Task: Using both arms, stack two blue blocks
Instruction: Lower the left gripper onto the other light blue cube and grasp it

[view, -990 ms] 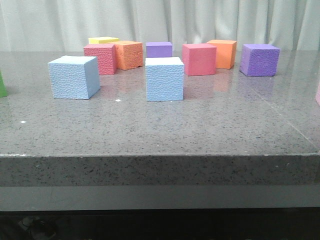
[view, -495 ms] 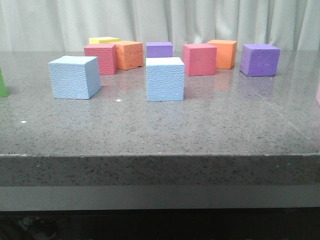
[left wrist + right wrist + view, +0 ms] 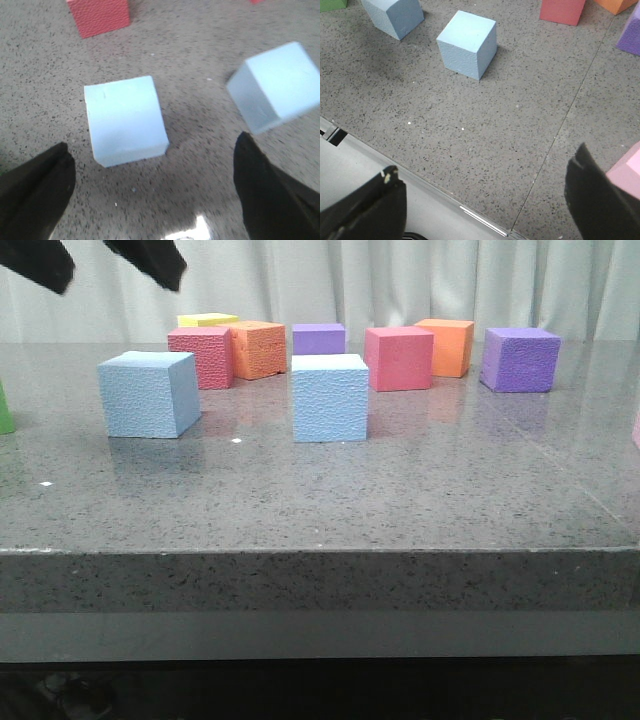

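- Grey speckled stone table (image 3: pixel 320 510), polished, with a thick front edge; faint reflections of the cubes show on it.
- Nearest cubes: two pale sky-blue foam blocks, both resting on the table, well apart from each other, neither stacked.
- Left blue block (image 3: pixel 148 393): pebbled faces, turned slightly so a side face shows. In the left wrist view (image 3: pixel 125 120) its top looks smooth and washed out, with a small faint mark near one corner.
- Right blue block (image 3: pixel 330 398): near the table's middle, front face square to the camera, top paler, almost white. The right wrist view (image 3: pixel 467 44) shows the pebbled grain and crisp edges.
- Left gripper (image 3: pixel 105 262): high above the left blue block, only two dark finger tips in the front view. Fingers (image 3: pixel 37 192) spread wide, wider than the cube; nothing between them, no contact.
- Right gripper (image 3: pixel 485 200): outside the front view. It hangs over the table's near edge, fingers (image 3: pixel 365 210) spread wide, holding nothing.
- A pink cube (image 3: pixel 627 167) sits just beside the right gripper's finger.
- Behind the blue blocks: red cube (image 3: pixel 202 357), orange cube (image 3: pixel 257 349), yellow cube (image 3: pixel 207 320).
- Further right: small purple cube (image 3: pixel 318 339), second red cube (image 3: pixel 398 358), second orange cube (image 3: pixel 446 346), larger purple cube (image 3: pixel 519 359).
- Green cube (image 3: pixel 5 410) clipped by the left edge.
- Pale pleated curtain (image 3: pixel 400 285) at the back.
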{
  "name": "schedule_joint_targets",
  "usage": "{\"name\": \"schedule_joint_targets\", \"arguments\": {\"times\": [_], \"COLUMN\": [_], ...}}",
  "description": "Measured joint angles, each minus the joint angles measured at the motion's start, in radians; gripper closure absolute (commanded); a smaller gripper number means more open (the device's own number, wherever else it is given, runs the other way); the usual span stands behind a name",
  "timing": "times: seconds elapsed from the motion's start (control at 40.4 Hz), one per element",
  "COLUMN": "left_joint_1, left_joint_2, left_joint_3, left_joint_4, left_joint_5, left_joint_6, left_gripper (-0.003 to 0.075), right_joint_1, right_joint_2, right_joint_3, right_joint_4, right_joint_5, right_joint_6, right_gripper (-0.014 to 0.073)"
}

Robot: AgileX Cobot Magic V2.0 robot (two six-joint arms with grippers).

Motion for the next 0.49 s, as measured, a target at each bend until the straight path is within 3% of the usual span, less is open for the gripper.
{"name": "schedule_joint_targets", "arguments": {"times": [0.495], "left_joint_1": [0.0], "left_joint_2": [0.304], "left_joint_3": [-0.186], "left_joint_4": [0.158], "left_joint_5": [0.041], "left_joint_6": [-0.164], "left_gripper": [0.0099], "right_joint_1": [0.0], "right_joint_2": [0.0], "right_joint_3": [0.0], "right_joint_4": [0.0], "right_joint_5": [0.0], "right_joint_6": [0.0], "right_gripper": [-0.0049]}}
